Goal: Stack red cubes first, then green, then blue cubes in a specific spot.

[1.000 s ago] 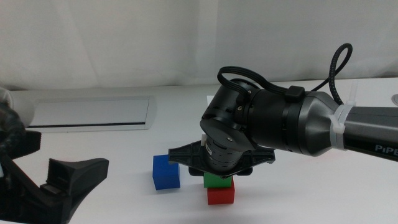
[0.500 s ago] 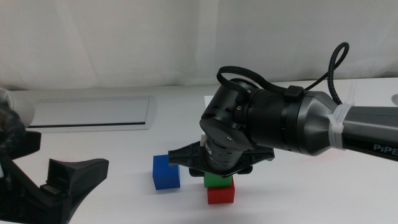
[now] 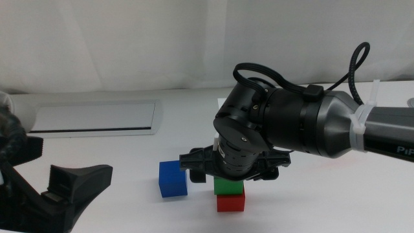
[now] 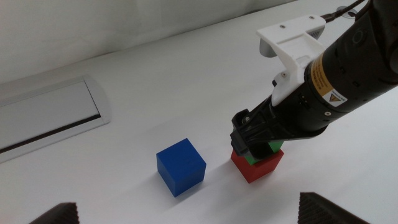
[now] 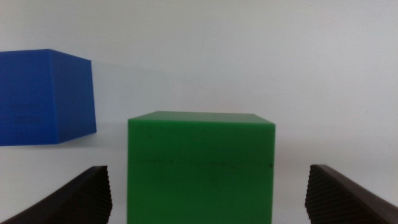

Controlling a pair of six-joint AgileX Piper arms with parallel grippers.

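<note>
Matte green cube point(image 5: 200, 167), matte blue cube point(image 4: 180, 166), and smooth white tabletop point(image 4: 186, 81).

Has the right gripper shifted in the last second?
Yes. The right gripper has moved slightly right and lifted relative to the green cube, which sits on the red cube; jaws open.

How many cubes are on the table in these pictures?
3. The green cube sits on the red cube, under the open right gripper. The blue cube stands alone beside that stack. Others may be hidden behind the arm.
</note>
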